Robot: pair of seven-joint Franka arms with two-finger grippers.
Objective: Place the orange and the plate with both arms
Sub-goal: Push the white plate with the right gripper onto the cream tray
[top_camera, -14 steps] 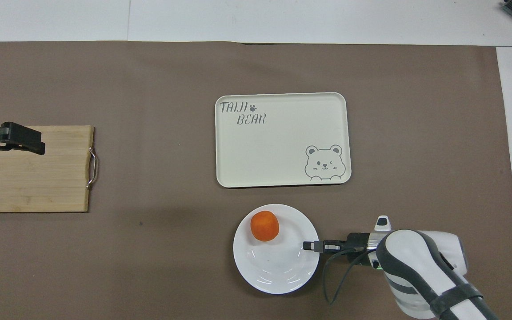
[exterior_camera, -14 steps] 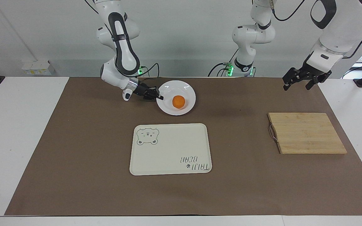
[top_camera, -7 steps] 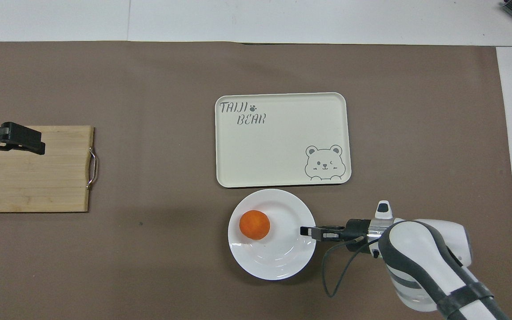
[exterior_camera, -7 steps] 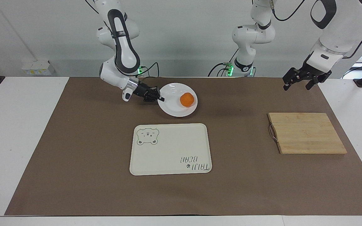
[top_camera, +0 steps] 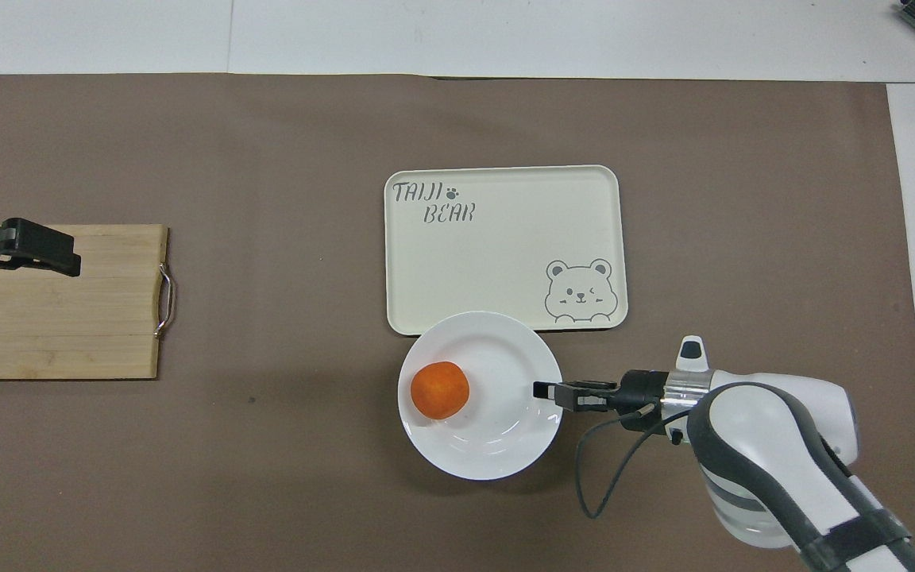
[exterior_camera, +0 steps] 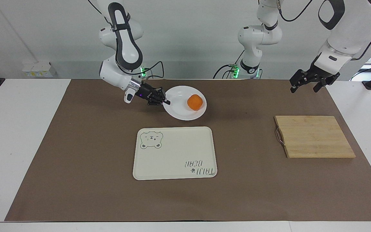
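Note:
My right gripper (exterior_camera: 165, 102) (top_camera: 541, 390) is shut on the rim of the white plate (exterior_camera: 179, 100) (top_camera: 497, 357) and holds it a little above the brown mat. The orange (exterior_camera: 195, 102) (top_camera: 440, 390) sits on the plate, on the side away from the gripper. From overhead the plate's rim overlaps the edge of the cream tray (exterior_camera: 172, 158) (top_camera: 497, 246) nearest the robots. My left gripper (exterior_camera: 304, 87) (top_camera: 68, 254) hangs open and holds nothing, over the wooden cutting board; that arm waits.
The cream bear tray lies in the middle of the mat with nothing on it. The cutting board, with a metal handle (exterior_camera: 279, 136), lies toward the left arm's end. A cable (top_camera: 600, 477) loops from the right wrist.
The right gripper has raised the plate and carried it away from the robots, toward the tray. The orange rolled across the plate, away from the gripper. The left arm stayed still.

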